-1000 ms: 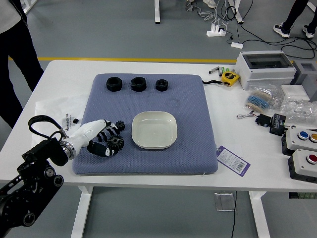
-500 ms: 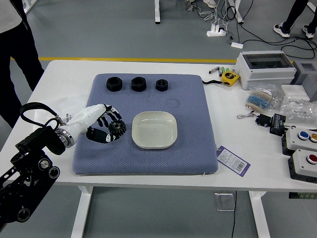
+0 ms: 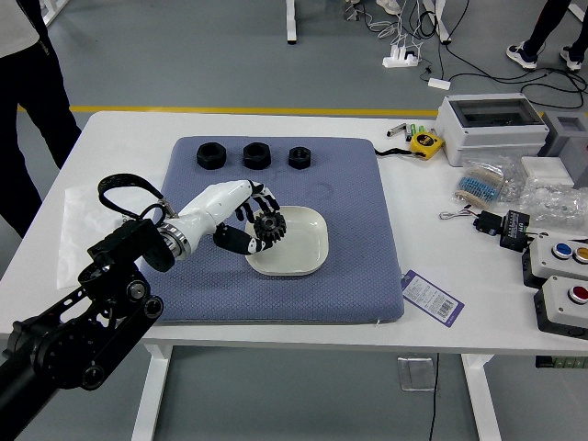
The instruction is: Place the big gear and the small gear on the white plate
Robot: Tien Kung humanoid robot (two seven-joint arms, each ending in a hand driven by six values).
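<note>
- No word, brand, number or sign is legible.
- Purple-and-white rectangular paper tag (image 3: 433, 297), lying at a slant on the white table: a barcode and fine lines of print, too small to read.
- Yellow-and-black plastic tape measure (image 3: 426, 143): a dark marking on its face, unreadable.
- Black rectangular plastic adapter (image 3: 514, 230): pale print, too small to read.

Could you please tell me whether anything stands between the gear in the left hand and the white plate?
Nothing visible does: the left hand holds the gear above the left side of the white plate, and the three black nuts lie beyond it near the far edge of the mat.
</note>
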